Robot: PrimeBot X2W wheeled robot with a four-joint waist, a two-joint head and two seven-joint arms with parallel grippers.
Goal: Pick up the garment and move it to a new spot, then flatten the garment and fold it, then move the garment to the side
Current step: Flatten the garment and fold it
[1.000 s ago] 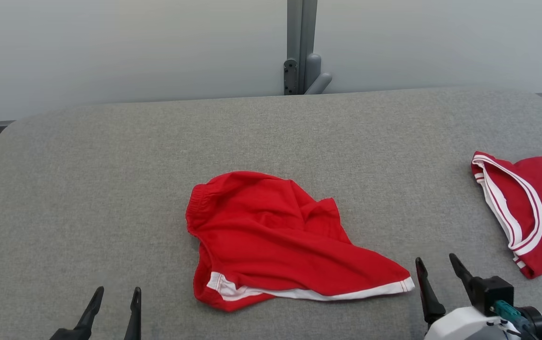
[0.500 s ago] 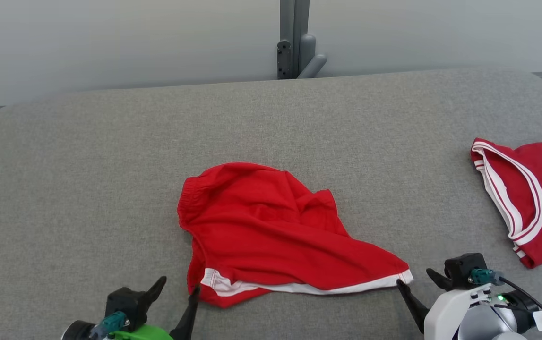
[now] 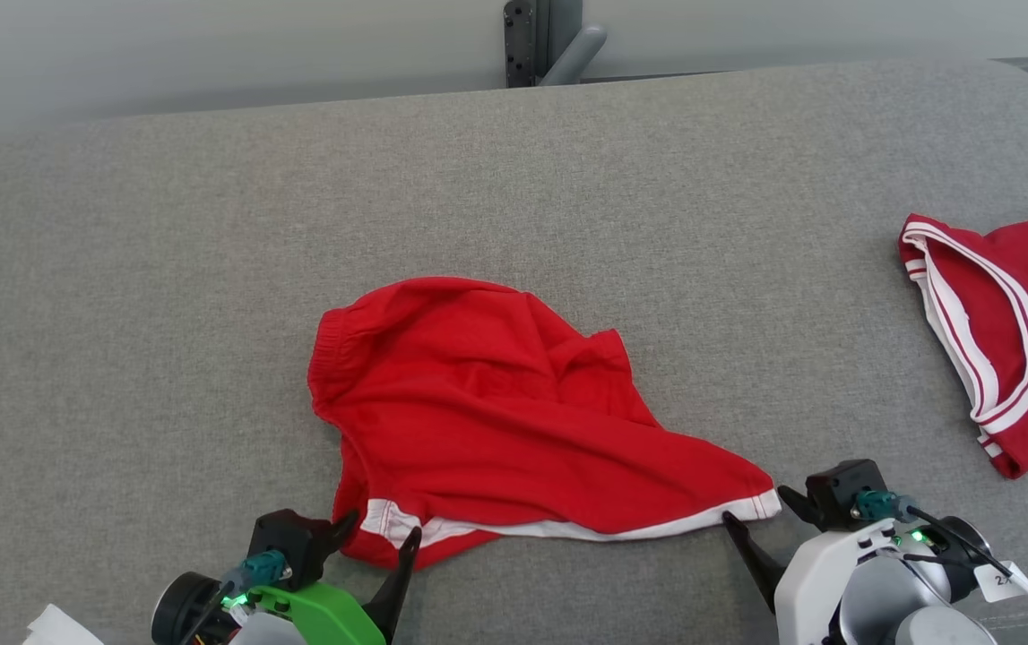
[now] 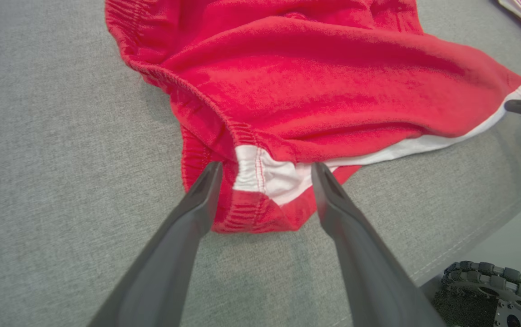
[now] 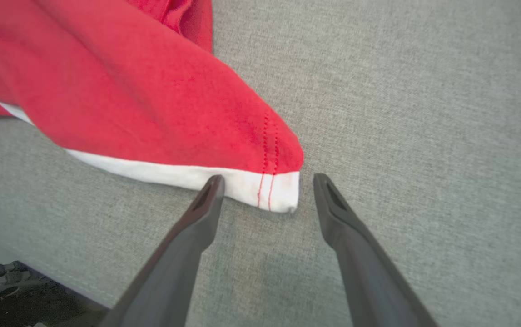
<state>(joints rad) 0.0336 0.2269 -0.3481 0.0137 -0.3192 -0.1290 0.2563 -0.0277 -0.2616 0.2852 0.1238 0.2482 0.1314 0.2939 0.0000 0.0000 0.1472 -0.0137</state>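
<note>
The left end effector point(image 3: 383, 527) is wide open and holds nothing. Its two dark fingers stand either side of the near left corner of the shorts point(image 3: 496, 412), where a white trim meets the gathered red band; in the left wrist view that corner lies between the tips of the left end effector point(image 4: 265, 168). The right end effector point(image 3: 757, 506) is also wide open and empty. Its fingers straddle the near right corner of the shorts, a point of white hem with red stitching, seen between the tips of the right end effector point(image 5: 268, 178).

The red shorts lie crumpled and partly folded over themselves in the middle of the grey cloth-covered desk point(image 3: 164, 269), close to its near edge, with the elastic waistband toward the left. Well apart, at the right edge, lies a red jersey point(image 3: 1006, 331) with white stripes. A grey post point(image 3: 540, 36) stands beyond the far edge.
</note>
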